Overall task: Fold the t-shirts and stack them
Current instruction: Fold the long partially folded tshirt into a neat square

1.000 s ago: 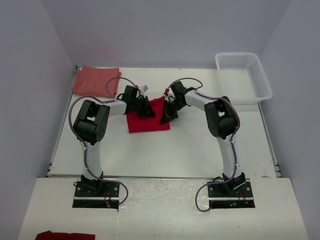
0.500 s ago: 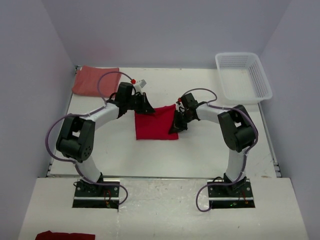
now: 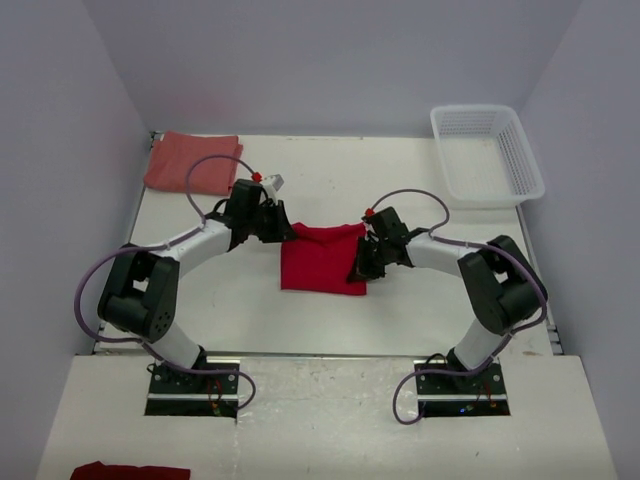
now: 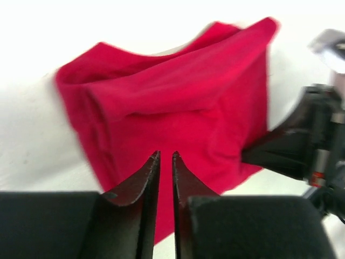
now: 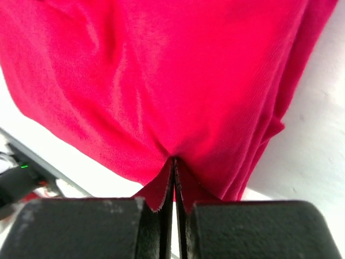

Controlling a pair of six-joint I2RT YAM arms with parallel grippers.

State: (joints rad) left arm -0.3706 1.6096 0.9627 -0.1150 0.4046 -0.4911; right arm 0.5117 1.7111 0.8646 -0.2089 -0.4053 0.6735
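The bright red t-shirt (image 3: 322, 260) lies folded small in the middle of the table. My left gripper (image 3: 283, 232) is at the shirt's far left corner. In the left wrist view its jaws (image 4: 165, 155) stand a narrow gap apart over the red cloth (image 4: 178, 97), with nothing pinched between them. My right gripper (image 3: 360, 268) is at the shirt's right edge. In the right wrist view it (image 5: 173, 160) is shut on a fold of the red cloth (image 5: 178, 75). The paler salmon t-shirt (image 3: 192, 162) lies folded at the far left corner.
A white lattice basket (image 3: 488, 152) stands at the far right corner. A dark red cloth (image 3: 130, 470) lies on the near ledge at the bottom left, outside the table. Grey walls close the table in on three sides.
The right gripper has moved nearer and to the right, dragging the bright red t-shirt along. The left jaws have parted slightly from shut.
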